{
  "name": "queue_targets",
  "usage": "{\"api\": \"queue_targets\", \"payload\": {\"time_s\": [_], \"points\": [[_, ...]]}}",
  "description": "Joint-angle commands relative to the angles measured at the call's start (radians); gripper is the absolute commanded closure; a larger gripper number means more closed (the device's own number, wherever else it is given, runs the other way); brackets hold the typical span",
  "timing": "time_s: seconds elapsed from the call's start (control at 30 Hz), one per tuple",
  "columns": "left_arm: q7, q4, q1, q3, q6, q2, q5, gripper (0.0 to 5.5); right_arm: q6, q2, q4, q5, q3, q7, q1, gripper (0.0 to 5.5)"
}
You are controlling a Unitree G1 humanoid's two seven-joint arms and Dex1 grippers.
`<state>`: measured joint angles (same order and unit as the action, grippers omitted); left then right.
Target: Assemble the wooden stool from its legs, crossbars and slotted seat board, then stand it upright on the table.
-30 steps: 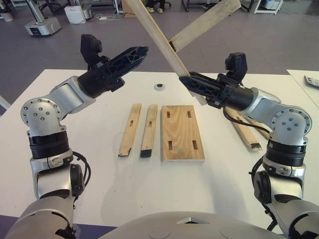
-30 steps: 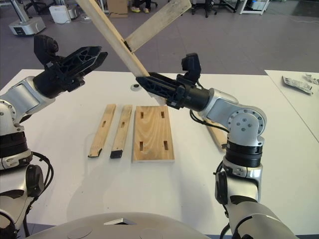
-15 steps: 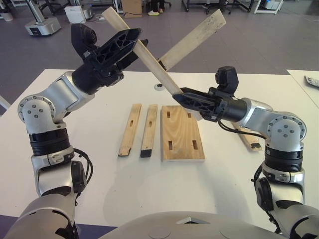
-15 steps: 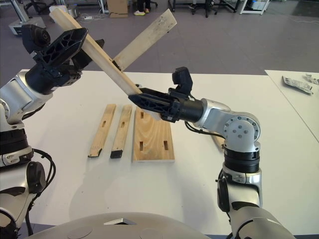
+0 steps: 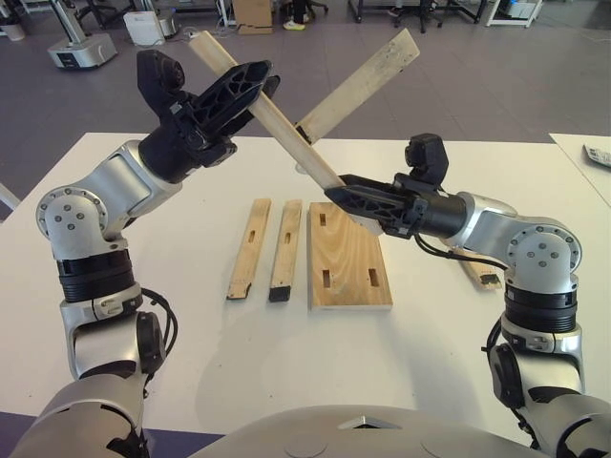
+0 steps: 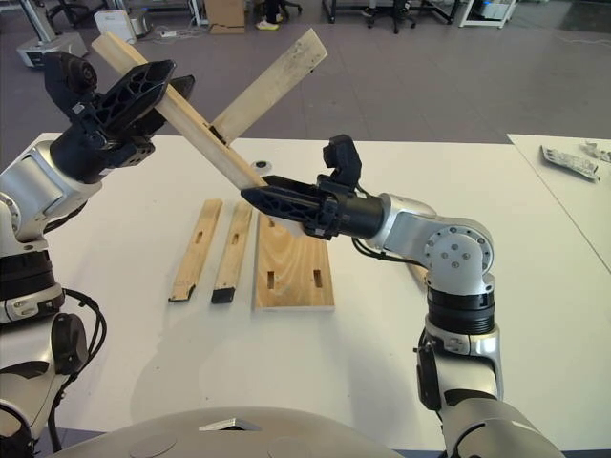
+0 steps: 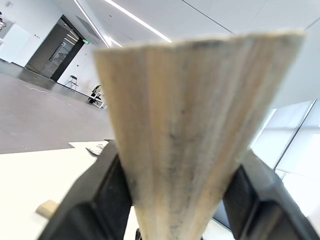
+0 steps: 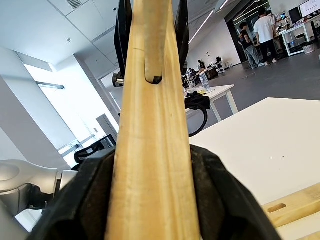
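Swung in, left fingers (image 5: pixel 229 89) now clamp crossed legs' (image 5: pixel 286 130) top; right fingers (image 5: pixel 377 192) pinch the bottom, probably steadying them above seat board (image 5: pixel 348 265).

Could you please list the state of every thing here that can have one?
left gripper: shut on upper end of long leg.
right gripper: shut on its lower end.
long leg: held tilted above the table.
crossing piece: joined to the long leg, raised.
seat board: flat on the table, slots empty.
two slotted bars: lying flat, loose.
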<state>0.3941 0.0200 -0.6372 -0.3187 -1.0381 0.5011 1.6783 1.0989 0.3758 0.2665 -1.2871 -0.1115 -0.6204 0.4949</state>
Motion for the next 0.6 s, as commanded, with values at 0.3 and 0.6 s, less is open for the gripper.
{"api": "queue_targets", "payload": {"time_s": [0.3,0.6], "points": [[0.148,0.027,-0.010,0.013,0.144,0.082,-0.319,3.42,-0.199,0.014,-0.097,0.146,-0.127,0.119,-0.056,2.13],[0.607,0.165,0.103,0.172,0.333,0.188,-0.663,3.43,-0.407,0.253,-0.401,0.368,-0.252,-0.042,0.170,2.13]]}}
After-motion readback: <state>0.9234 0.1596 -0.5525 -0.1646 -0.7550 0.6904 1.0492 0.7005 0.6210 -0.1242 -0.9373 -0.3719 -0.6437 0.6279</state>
